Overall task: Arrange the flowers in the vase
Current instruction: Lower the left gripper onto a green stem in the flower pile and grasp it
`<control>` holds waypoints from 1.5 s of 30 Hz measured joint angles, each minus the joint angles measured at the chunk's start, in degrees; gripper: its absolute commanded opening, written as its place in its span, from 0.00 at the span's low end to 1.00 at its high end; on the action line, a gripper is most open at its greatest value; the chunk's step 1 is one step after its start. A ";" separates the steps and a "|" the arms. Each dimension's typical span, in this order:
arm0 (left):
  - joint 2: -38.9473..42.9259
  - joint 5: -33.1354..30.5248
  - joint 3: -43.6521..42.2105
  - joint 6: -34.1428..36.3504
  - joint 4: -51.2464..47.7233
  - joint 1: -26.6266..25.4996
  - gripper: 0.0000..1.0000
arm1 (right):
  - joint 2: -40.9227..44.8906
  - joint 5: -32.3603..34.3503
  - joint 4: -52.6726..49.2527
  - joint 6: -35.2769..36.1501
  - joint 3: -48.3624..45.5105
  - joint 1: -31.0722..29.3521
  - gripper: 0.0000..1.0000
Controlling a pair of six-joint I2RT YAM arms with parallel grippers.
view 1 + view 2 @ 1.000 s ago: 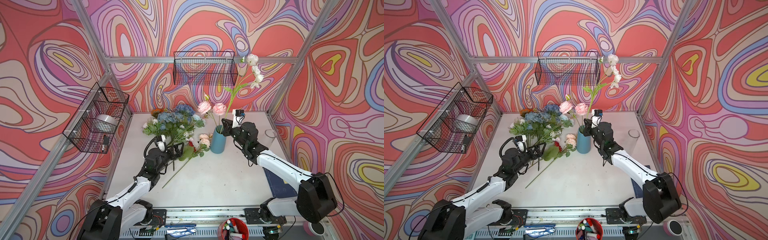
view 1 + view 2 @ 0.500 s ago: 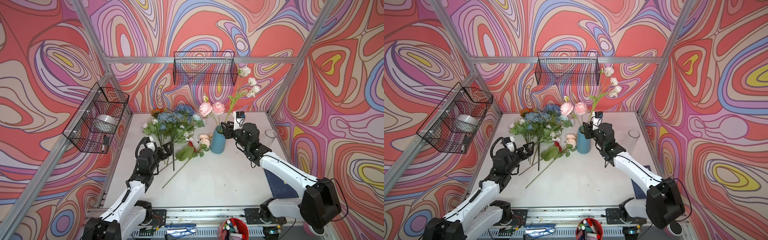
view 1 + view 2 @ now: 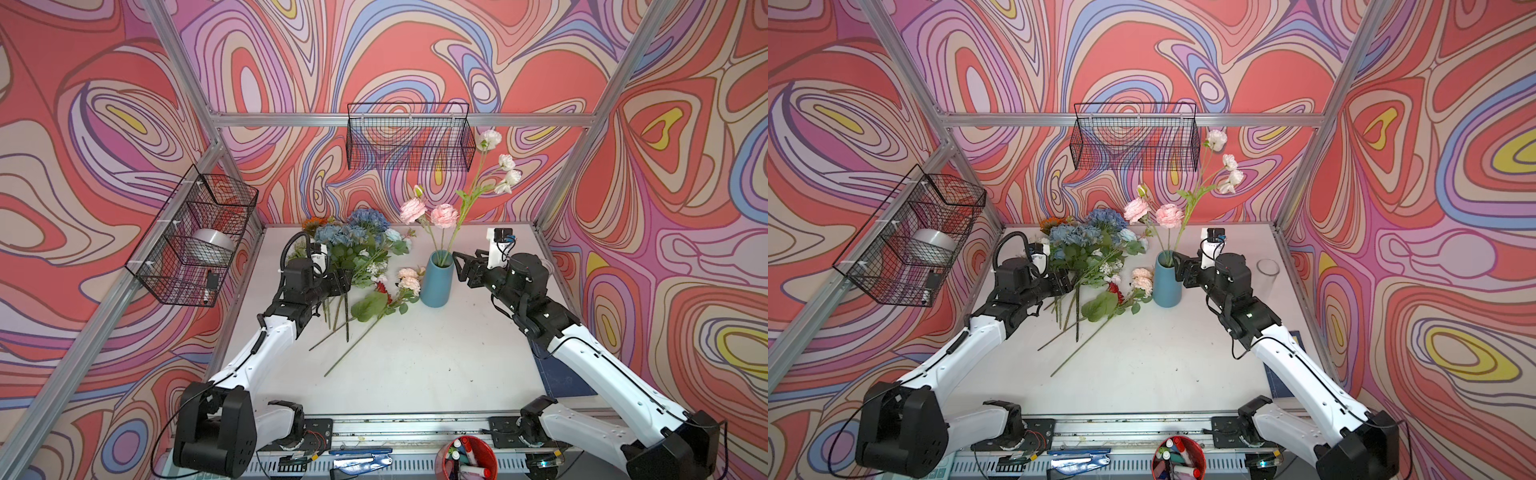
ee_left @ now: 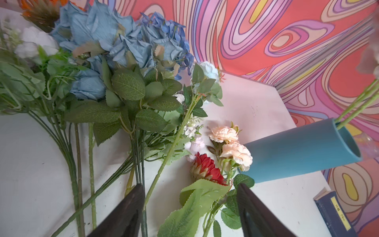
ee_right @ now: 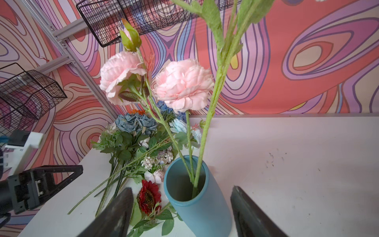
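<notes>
Flowers [image 3: 353,249] — most lie heaped at the far left of the white table [image 3: 415,365], stems toward the front. Blue vase [image 3: 435,279] stands upright just right of the heap and holds two pink blooms [image 3: 444,214] and a tall white spray [image 3: 505,174]. Left gripper [image 4: 189,185]: jaws apart, well above the stems, nothing between them. Right gripper [image 5: 181,187]: jaws apart just beside the vase, holding nothing — red daisy [image 5: 148,197] at the vase foot.
</notes>
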State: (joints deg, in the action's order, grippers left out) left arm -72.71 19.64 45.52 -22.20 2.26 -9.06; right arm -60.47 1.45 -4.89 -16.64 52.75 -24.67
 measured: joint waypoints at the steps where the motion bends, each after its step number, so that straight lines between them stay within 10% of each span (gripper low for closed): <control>1: -1.38 0.17 0.55 0.81 -0.90 -0.24 0.67 | 0.00 -0.02 -0.44 -0.11 0.13 0.00 0.77; 29: -17.49 -11.65 15.43 14.56 -16.02 -10.16 0.61 | -1.79 -1.09 -3.74 -0.83 1.92 0.00 0.77; 45: -28.09 -20.17 24.02 22.40 -22.05 -10.29 0.38 | -1.60 -1.05 -4.96 -0.87 2.80 0.00 0.77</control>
State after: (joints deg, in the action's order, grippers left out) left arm -100.79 -0.54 69.54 0.21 -19.79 -19.35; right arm -62.06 0.40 -9.85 -17.52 55.55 -24.67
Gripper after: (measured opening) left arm 0.453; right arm 0.774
